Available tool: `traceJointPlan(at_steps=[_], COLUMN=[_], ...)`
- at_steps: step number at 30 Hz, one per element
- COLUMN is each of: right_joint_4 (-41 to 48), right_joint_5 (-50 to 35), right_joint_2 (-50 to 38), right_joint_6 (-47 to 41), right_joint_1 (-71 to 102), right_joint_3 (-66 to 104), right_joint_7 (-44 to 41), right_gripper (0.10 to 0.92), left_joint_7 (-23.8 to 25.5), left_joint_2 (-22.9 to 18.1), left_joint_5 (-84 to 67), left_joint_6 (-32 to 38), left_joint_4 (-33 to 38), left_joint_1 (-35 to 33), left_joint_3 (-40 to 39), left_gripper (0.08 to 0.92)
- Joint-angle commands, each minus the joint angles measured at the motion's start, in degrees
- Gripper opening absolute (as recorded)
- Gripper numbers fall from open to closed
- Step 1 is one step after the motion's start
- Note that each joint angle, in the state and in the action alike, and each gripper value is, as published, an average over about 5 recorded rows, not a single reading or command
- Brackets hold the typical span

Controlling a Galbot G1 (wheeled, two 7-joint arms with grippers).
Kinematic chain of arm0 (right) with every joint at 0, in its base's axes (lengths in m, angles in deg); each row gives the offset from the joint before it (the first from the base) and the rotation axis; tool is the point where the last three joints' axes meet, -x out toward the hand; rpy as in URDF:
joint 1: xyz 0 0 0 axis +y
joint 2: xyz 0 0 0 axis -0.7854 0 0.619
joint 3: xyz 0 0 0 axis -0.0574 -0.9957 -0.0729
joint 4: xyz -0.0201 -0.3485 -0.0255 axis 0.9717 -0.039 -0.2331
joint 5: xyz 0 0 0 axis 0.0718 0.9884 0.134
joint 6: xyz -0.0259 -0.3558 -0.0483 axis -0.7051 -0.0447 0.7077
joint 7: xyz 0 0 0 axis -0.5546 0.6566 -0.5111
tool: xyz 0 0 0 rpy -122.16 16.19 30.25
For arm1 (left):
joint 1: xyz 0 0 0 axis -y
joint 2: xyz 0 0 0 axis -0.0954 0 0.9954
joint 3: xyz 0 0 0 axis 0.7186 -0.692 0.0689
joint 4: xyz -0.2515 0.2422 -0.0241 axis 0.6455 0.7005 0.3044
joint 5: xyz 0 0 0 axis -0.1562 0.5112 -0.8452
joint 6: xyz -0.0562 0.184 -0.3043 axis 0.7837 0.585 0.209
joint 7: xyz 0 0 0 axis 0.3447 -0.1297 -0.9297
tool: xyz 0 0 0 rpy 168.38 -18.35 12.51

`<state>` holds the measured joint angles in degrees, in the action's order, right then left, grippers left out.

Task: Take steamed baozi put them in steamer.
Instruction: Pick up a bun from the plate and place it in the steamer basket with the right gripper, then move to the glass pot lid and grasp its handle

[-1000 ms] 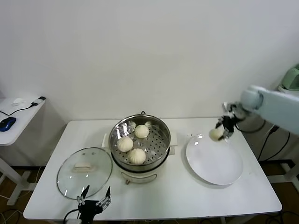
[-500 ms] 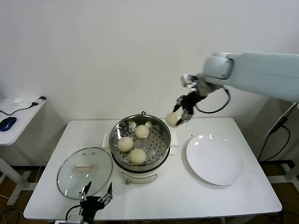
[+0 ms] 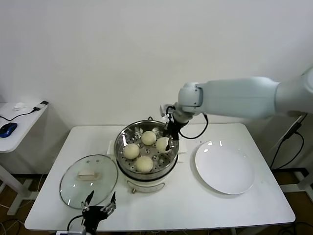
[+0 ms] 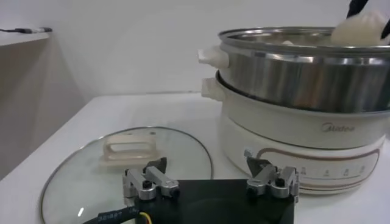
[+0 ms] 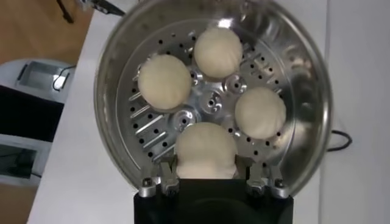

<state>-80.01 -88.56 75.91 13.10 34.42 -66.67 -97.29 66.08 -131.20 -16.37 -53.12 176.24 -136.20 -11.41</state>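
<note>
Cream baozi (image 5: 206, 152) half-hidden by right tool (image 5: 207, 176)

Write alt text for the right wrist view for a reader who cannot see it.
The right gripper holds a bun over the holed floor of a shiny steel steamer, shut on its sides. Three more buns sit inside around the centre, apart from one another.

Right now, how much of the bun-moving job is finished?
Nearly all of it. Three baozi already sit on the perforated floor of the steamer. The fourth baozi is gripped in the right hand, low inside the basket. The white plate is bare. The left hand waits open by the glass lid. What's left: let go and pull away.
</note>
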Motion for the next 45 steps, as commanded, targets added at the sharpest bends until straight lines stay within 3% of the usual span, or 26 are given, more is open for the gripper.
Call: traceJointPlan(at_steps=[1, 9, 16, 22, 26, 30, 34, 41, 45], right_joint_4=[4.6, 6.0, 5.5, 4.0, 4.8, 5.8, 2.0, -10.6, -16.0], right_joint_5=[1.9, 2.8, 0.5, -6.1, -8.3, -2.1, 5.6, 12.9, 19.2], right_joint_2=[3.7, 3.7, 1.2, -6.3, -12.8, -18.6, -26.4, -39.0, -39.4], right_joint_6=[-0.9, 0.6, 4.7, 8.8, 10.7, 12.5, 12.2, 9.3, 9.4], right_joint_1=[7.3, 7.9, 4.4, -0.3, 3.5, 13.8, 24.3, 56.4, 83.1], right_joint_3=[0.2, 1.2, 3.1, 6.4, 16.7, 33.7, 49.1, 80.1, 104.9], right_joint_7=[2.9, 1.8, -5.5, -10.2, 3.2, 24.2, 35.6, 45.6, 46.0], right_gripper=[0.645, 0.653, 0.798, 0.822, 0.823, 0.823, 0.823, 0.823, 0.823], left_joint_7=[0.0, 0.1, 0.1, -0.1, -0.1, -0.3, -1.0, -2.0, -3.2], left_joint_2=[0.0, 0.0, 0.0, 0.3, 0.4, 0.3, 0.4, 0.7, 1.3], left_joint_5=[-0.1, -0.1, -0.2, -0.9, -1.0, -1.4, -2.3, -4.2, -5.6], left_joint_6=[0.0, -0.3, -0.5, -0.8, -0.8, -0.6, -0.1, 0.7, 2.1], left_joint_4=[0.0, -0.5, -0.3, 0.3, 0.8, 1.3, 1.5, 2.8, 2.6], left_joint_1=[0.0, 0.6, 0.6, 0.2, -0.2, -0.5, -0.6, 0.0, 1.4], left_joint_3=[0.0, 0.1, 0.2, 0.5, 0.4, 0.4, 0.5, 1.3, 3.0], left_gripper=[0.823, 0.823, 0.823, 0.823, 0.823, 0.823, 0.823, 0.823, 0.823])
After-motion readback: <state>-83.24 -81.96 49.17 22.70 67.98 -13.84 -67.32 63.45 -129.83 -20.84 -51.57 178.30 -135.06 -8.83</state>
